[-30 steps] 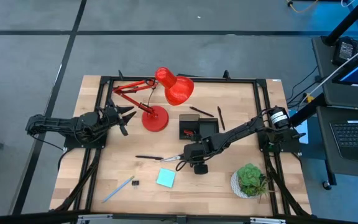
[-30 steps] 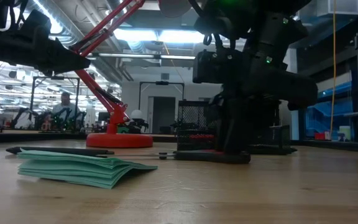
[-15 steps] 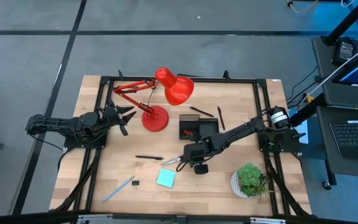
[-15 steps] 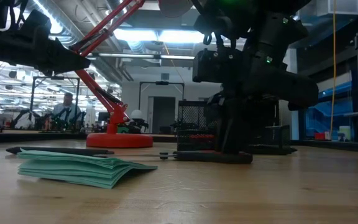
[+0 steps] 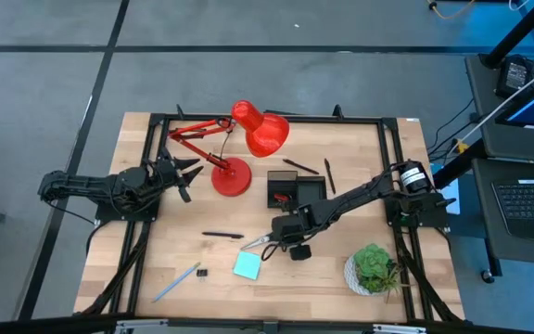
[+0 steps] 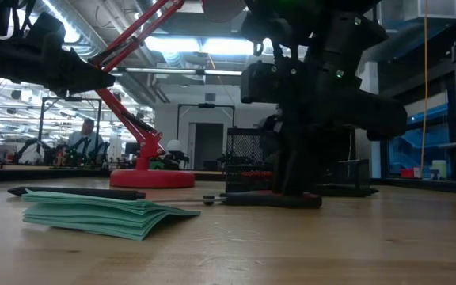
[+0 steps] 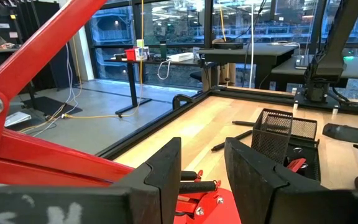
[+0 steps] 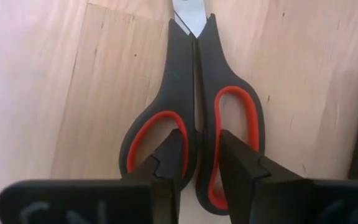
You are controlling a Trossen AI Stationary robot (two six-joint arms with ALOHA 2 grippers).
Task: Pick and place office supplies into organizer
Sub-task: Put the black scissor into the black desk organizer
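Observation:
The red-and-black scissors [image 5: 260, 242] lie flat on the wooden table; the right wrist view shows their closed handles [image 8: 194, 93]. My right gripper [image 5: 286, 234] [image 8: 201, 142] stands over the handle end, shut on it. The black mesh organizer [image 5: 290, 190] [image 7: 288, 134] sits just beyond, with a red piece inside. A teal sticky-note pad [image 5: 247, 266] [image 6: 101, 212], a light-blue pen [image 5: 176, 281], a small black clip [image 5: 202, 273] and a black pen [image 5: 222, 236] lie on the near half. My left gripper [image 5: 185, 173] [image 7: 202, 155] waits open beside the lamp. My right gripper comes at the scissors from above, pointing down. One fingertip [image 8: 171, 146] stands in each red-lined handle loop, and the two inner handle bars [image 8: 196, 124] are pinched between them. The scissors lie flat on the table [image 6: 267, 199], blades pointing away toward the table's left.
A red desk lamp [image 5: 248, 139] stands at the far left-centre, its base [image 5: 232, 176] next to my left gripper. Two black pens [image 5: 302, 167] [image 5: 328, 176] lie beyond the organizer. A potted plant [image 5: 374, 267] sits at the near right corner.
The scissors have turned a little on the table: the blade tip has swung toward the near edge while the handles stayed under my right gripper, which has turned slightly with them.

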